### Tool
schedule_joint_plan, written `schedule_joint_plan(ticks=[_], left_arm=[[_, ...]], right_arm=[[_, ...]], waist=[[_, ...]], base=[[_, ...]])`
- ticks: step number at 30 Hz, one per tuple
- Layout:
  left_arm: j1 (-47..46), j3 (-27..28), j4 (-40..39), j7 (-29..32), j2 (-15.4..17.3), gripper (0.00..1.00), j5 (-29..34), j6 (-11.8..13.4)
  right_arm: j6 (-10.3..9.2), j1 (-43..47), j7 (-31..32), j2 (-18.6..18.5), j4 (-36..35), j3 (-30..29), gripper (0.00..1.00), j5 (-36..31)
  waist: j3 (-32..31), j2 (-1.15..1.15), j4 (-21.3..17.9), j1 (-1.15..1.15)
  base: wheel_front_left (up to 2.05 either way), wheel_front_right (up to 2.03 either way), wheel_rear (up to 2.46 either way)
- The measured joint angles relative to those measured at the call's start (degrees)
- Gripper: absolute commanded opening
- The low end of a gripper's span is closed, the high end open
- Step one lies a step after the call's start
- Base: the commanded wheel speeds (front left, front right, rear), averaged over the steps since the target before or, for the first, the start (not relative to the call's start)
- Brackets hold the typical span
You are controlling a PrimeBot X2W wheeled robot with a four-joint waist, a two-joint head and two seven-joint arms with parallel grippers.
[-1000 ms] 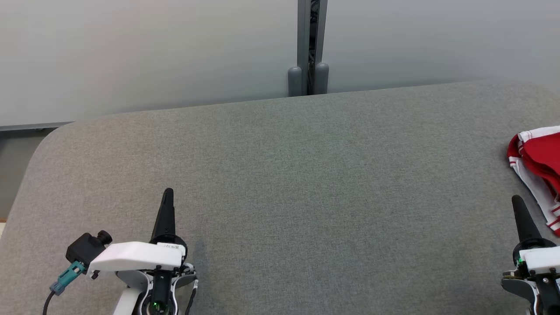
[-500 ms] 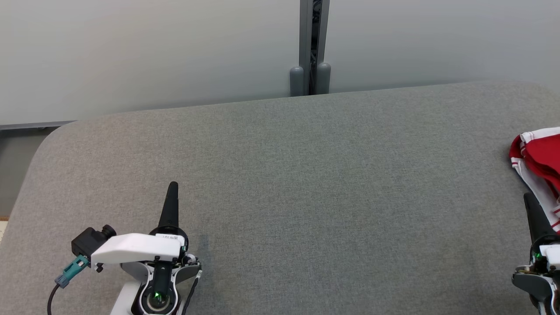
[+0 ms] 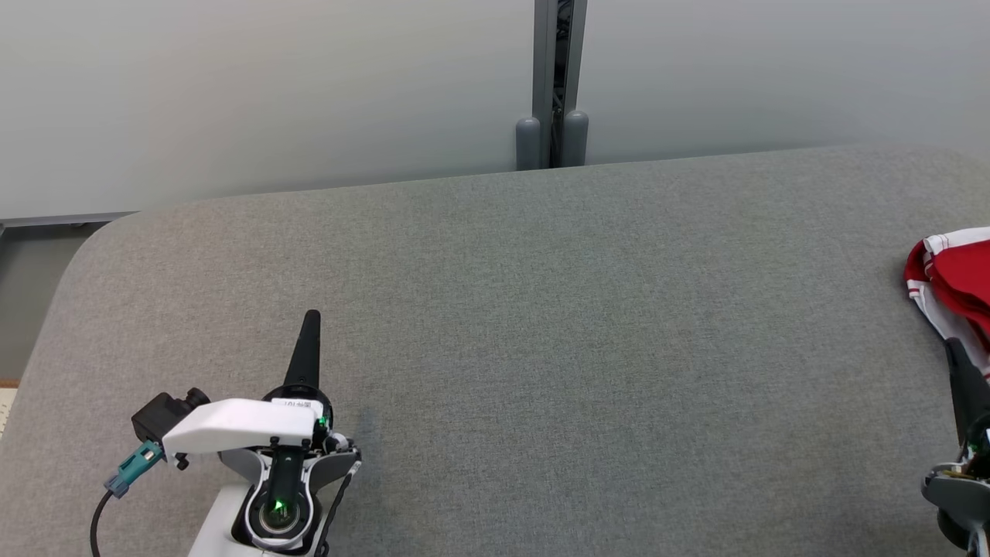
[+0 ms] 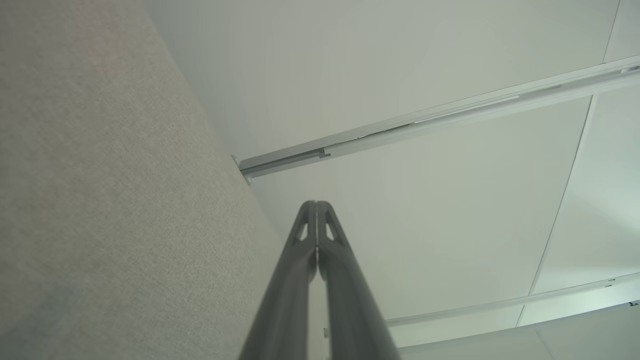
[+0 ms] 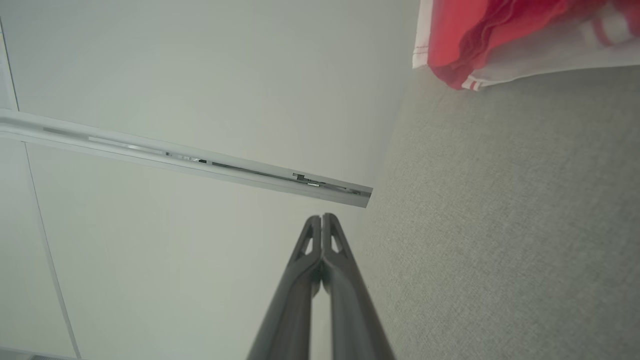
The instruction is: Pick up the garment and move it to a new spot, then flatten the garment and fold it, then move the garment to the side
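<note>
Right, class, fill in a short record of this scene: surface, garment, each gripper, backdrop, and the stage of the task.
surface: grey fabric-covered table, rounded corners
garment: red and white garment, crumpled, on the table's far right, partly cut off in the head view
left gripper: left gripper shut, empty, over bare table
right gripper: right gripper shut, empty, near the garment but not gripping it
backdrop: pale wall panels, grey post
stage: garment not yet picked up
</note>
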Motion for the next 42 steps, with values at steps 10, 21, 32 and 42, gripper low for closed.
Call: schedule_joint_plan(ticks=[10,21,32,42], left_arm=[[-1.84,-0.78,1.20,0.31,0.02,0.00,-4.15,-0.51],[-3.32,-1.43,2.43,0.74,0.05,0.00,-8.29,-1.23],[-4.65,-2.08,3.59,1.23,0.09,0.00,-12.18,-1.68],[-5.38,-2.22,3.79,1.24,0.10,0.00,-13.06,-1.86]], right_arm=[[0.00,-0.87,1.85,-0.16,0.78,-1.87,0.00,4.15],[0.00,-1.94,3.67,-0.29,1.66,-3.75,0.00,8.22],[0.00,-2.33,5.46,-0.37,2.36,-5.45,0.00,11.99],[0.00,-2.82,5.90,-0.43,2.52,-5.92,0.00,12.63]], waist=[[0.00,0.00,0.22,0.00],[0.01,0.00,0.46,0.00],[0.01,0.00,0.70,0.00],[0.01,0.00,0.74,0.00]], base=[[0.00,0.00,0.00],[0.00,0.00,0.00],[0.00,0.00,0.00],[0.00,0.00,0.00]])
